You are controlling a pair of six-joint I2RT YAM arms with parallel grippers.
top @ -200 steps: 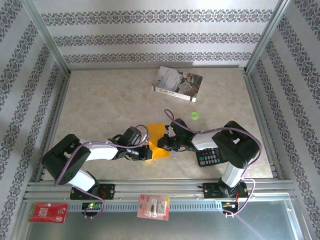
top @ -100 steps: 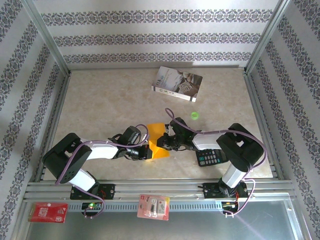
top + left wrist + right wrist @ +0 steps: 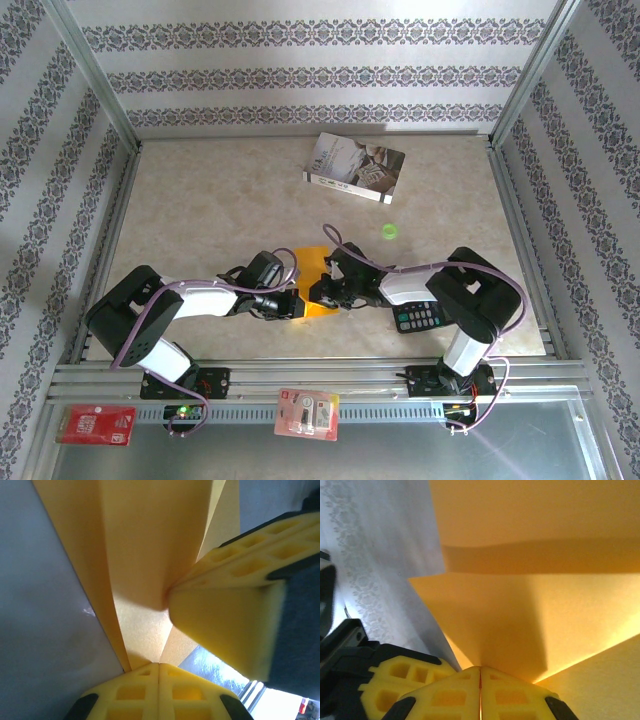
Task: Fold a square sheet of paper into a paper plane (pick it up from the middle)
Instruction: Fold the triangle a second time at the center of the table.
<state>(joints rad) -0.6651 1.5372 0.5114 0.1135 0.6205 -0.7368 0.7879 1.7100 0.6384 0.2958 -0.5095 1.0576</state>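
**Entry 1: right jaws.** Moved left over the last second. They were at the right edge of the paper (image 3: 308, 262) and are now further in over its middle. The gap to the left jaws is narrower than before.

**Entry 2: right arm (image 3: 405, 288).** The wrist and white forearm moved left together with the jaws. In the top view, the dark elbow block sits slightly lower than it did a second ago.

**Entry 3: paper.** Less orange shows from above. The right part was open to view a second ago and is now largely under the right wrist. What shows has narrowed to a strip on the left and a low right corner.
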